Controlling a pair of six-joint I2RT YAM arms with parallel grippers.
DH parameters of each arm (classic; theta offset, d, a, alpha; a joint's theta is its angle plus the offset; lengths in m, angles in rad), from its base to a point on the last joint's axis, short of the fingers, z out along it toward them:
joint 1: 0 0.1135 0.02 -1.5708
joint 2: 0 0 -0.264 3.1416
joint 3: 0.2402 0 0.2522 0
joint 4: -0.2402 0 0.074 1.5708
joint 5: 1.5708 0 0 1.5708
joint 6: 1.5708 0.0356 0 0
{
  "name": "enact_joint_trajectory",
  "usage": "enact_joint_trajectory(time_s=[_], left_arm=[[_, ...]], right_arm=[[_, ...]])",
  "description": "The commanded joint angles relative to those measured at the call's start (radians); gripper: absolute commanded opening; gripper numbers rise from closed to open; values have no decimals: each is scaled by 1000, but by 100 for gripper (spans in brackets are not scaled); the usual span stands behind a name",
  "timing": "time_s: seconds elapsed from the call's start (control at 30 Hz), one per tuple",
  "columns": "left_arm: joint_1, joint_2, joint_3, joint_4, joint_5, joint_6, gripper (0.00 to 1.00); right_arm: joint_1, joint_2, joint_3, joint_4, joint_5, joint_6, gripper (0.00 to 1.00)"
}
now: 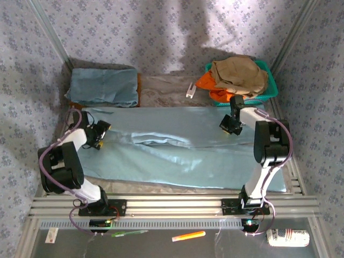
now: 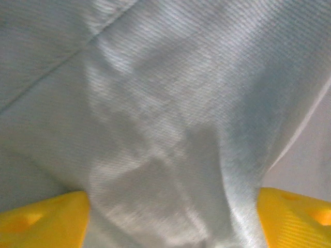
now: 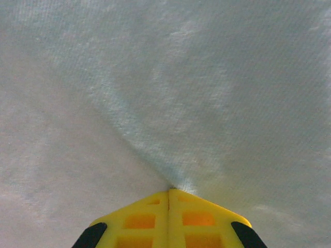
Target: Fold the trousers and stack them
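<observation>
A: Any text readable?
B: Label on the white bottle point(image 1: 287, 237) at near right is too small to read.
A: Trousers?
B: The trousers point(image 1: 188, 153) lie flat across the table, between the arms. Left gripper point(image 2: 173, 209) has its fingers spread over the cloth. Right gripper point(image 3: 169, 192) has its fingers pressed together, pinching a pucker.
A: Room?
B: Floral-print walls point(image 1: 161, 32), aluminium rails point(image 1: 172, 204) at the near edge.

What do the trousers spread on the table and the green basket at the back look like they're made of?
The trousers look like thin woven cloth, pale grey-blue with a faint sheen. The wrist views show a fine ribbed weave and soft wrinkles, but the fibre cannot be told. The basket is probably rigid plastic, teal green, going by its even colour and straight, stiff rim.
</observation>
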Motion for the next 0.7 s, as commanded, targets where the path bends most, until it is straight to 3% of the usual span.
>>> enact_joint_trajectory(time_s=[0.0, 0.1, 0.27, 0.43, 0.67], left_arm=[[11, -106, 10, -106, -74, 36, 96], [8, -180, 43, -187, -83, 71, 96], [8, -294, 24, -335, -193, 66, 98], [11, -407, -40, -499, -336, 4, 100], [-25, -594, -200, -561, -316, -79, 96]], right_arm=[[64, -75, 67, -112, 111, 0, 0], [149, -127, 112, -126, 136, 2, 5], [382, -69, 206, -130, 23, -9, 28], [560, -61, 228, -160, 48, -38, 34], [739, -147, 153, -303, 77, -128, 53]])
